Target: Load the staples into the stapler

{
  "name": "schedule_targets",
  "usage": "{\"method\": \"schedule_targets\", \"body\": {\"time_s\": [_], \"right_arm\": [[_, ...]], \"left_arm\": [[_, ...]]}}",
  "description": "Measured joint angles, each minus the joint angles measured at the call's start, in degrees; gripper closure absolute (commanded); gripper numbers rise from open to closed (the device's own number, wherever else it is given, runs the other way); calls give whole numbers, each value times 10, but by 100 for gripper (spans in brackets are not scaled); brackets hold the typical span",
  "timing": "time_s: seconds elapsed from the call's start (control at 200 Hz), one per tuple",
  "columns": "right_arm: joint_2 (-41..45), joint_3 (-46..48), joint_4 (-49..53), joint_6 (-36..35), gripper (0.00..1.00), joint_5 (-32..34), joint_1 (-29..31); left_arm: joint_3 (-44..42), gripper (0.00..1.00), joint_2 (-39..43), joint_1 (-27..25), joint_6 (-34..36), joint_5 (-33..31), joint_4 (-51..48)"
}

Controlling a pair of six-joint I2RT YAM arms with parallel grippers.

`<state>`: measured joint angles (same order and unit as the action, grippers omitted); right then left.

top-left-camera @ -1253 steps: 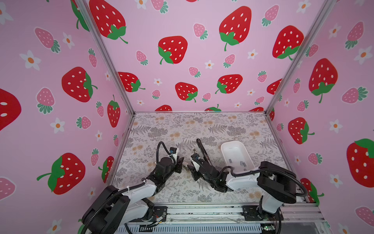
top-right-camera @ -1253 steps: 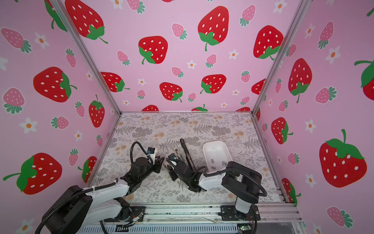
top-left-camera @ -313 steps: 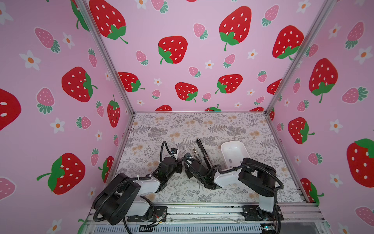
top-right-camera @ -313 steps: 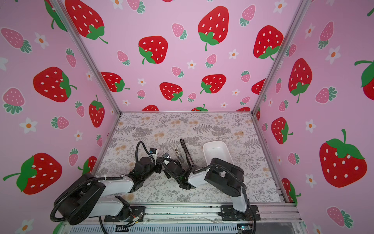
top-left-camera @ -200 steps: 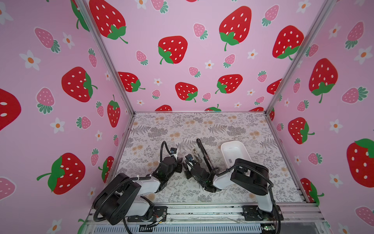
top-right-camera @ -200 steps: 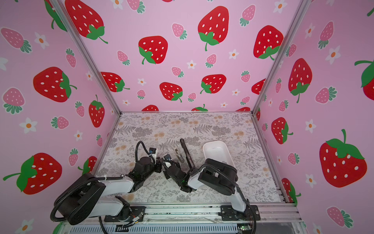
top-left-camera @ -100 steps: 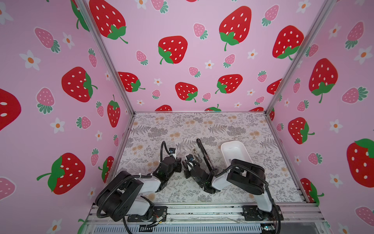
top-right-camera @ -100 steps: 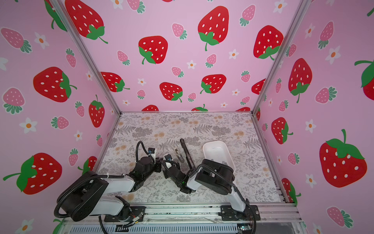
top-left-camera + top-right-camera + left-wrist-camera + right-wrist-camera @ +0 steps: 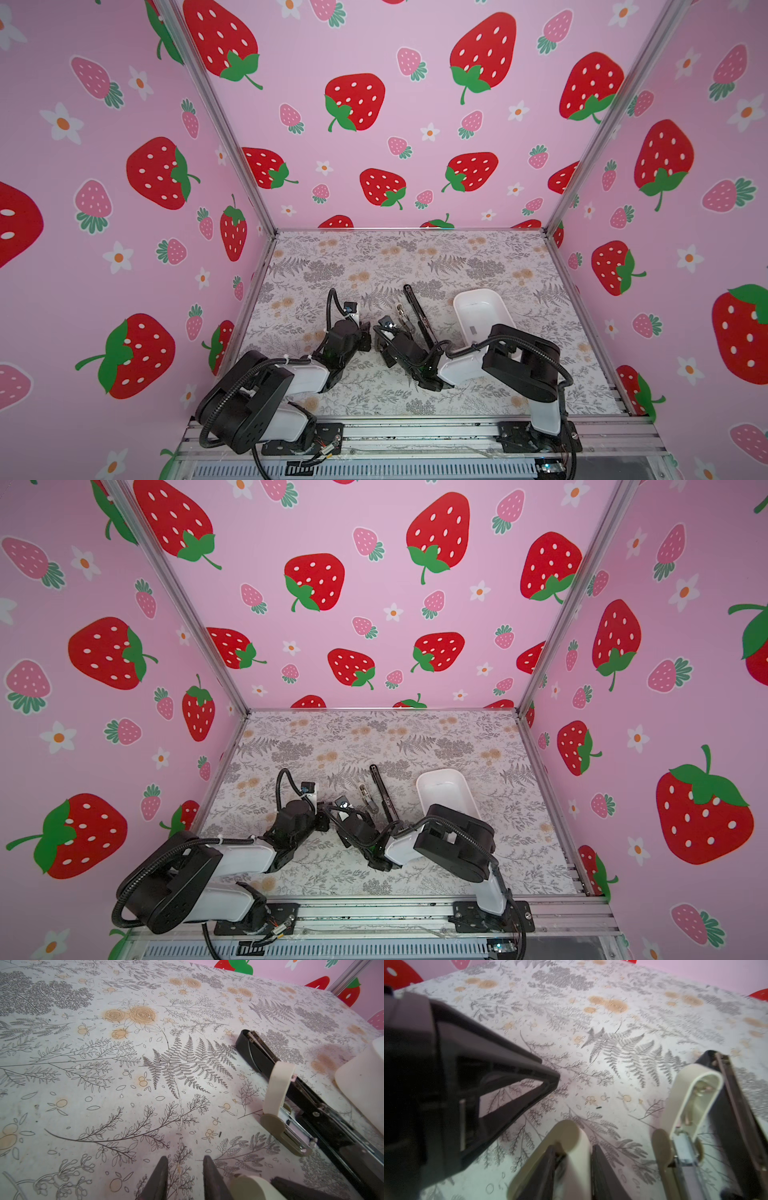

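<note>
**Top views:** left pincer [image 9: 366, 333] & right pincer [image 9: 381, 332] sit low on the floral-print tabletop [image 9: 415, 257], tips near each other. Just beyond lies a long black metal stapler [image 9: 417, 309], opened flat, w/ a small cream plastic stapler [image 9: 401, 312] hinged open just beside it. White oblong plastic tray [image 9: 463, 297] is further right. A faint grey mark [image 9: 473, 331] inside may be the staples, too small to confirm.

**Left wrist:** left pincer [image 9: 185, 1180] is released, narrow gap, nothing btwn the tips. Cream stapler's lid stands up and its metal channel [image 9: 295, 1126] is exposed. Loaded or not, can't tell.

**Right wrist:** right pincer [image 9: 573, 1167] straddles a second cream rounded plastic piece [image 9: 566, 1138]. Clamped or just over it, can't tell.

**Judgement:** no strip is in hand yet. To do it well, take one strip by its long sides, legs down, line it up w/ the channel, slide it fully in, then shut the lid. Obstacles are the black stapler tight alongside, crowded pincer tips, and the right forearm over the tray's near end.
</note>
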<state>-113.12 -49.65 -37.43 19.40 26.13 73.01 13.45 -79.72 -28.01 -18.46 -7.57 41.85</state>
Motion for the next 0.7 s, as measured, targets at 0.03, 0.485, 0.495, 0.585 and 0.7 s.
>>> {"method": "schedule_targets", "body": {"time_s": [0.03,0.485,0.495,0.585,0.7], "right_arm": [[0,-2,5,-1,68,-1,0],[38,26,30,-28,56,-17,0],[41,29,30,-28,56,-17,0],[71,65,28,-30,52,-15,0],[99,106,15,-40,43,-16,0]], "left_arm": [[0,68,-2,1,0,1,2],[6,68,-24,19,-16,27,8],[6,68,-23,19,-16,27,8],[6,69,0,21,-27,32,-10],[10,69,65,20,-53,36,-64]]}}
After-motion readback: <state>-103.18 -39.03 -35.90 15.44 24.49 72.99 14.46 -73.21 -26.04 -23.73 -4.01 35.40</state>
